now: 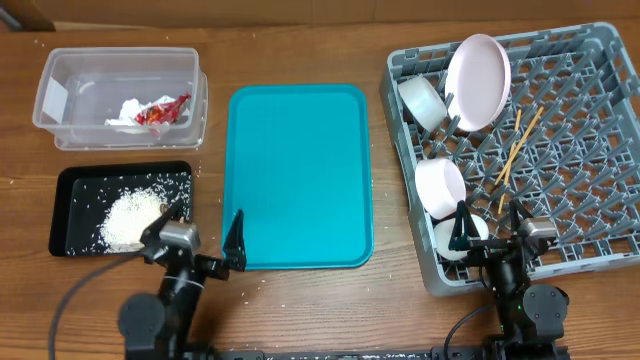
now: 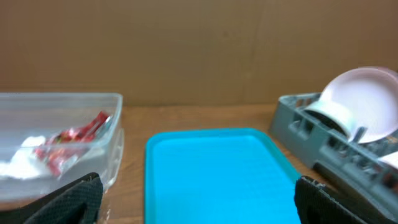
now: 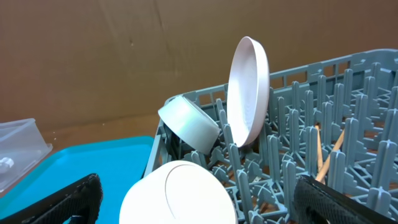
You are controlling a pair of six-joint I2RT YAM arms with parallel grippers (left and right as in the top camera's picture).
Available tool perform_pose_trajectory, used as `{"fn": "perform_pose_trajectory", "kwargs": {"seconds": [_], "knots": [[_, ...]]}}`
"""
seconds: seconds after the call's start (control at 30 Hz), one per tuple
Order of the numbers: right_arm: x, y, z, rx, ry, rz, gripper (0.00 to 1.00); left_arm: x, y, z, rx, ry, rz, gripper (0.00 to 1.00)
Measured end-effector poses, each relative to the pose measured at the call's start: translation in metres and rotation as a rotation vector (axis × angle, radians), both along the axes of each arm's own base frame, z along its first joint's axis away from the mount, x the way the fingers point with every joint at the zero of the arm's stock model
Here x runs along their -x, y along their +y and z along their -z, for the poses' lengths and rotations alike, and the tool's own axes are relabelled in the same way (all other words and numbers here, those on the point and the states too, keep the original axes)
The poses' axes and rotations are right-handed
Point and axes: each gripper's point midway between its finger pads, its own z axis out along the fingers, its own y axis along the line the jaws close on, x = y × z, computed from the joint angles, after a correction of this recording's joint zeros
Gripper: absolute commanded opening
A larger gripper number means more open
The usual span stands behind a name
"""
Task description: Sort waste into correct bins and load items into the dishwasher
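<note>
The clear tub point(image 1: 60, 62) at the far left holds the crumpled napkin point(image 1: 127, 112) and the red wrapper point(image 1: 162, 110). The black tray point(image 1: 75, 195) holds the rice point(image 1: 128, 220). The grey dish rack point(image 1: 590, 160) holds the plate point(image 1: 478, 70) on edge, two bowls point(image 1: 423, 100) point(image 1: 440, 183), the cup point(image 1: 462, 240) and the chopsticks point(image 1: 520, 145). My left gripper point(image 1: 200, 238) is open and empty between the black tray and the teal tray. My right gripper point(image 1: 488, 228) is open and empty at the rack's near left corner, by the cup point(image 3: 180, 193).
A large teal tray point(image 1: 300, 175) lies in the middle of the table and also shows in the left wrist view point(image 2: 217, 174). Loose rice grains lie on the wood around the black tray. A brown wall stands behind the table.
</note>
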Motion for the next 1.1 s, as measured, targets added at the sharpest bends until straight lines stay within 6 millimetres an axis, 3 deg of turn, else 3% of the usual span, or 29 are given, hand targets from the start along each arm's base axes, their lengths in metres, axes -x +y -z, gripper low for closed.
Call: {"fn": "perform_pose_trajectory", "kwargs": {"seconds": [0.33, 1.1], "knots": [[0.000, 0.000, 0.000, 0.000, 0.000, 0.000, 1.00, -0.010, 0.017, 0.059, -0.005, 0.050, -0.098, 1.00], [0.000, 0.000, 0.000, 0.000, 0.001, 0.000, 1.00, -0.011, 0.023, 0.058, -0.006, 0.042, -0.130, 1.00]]}}
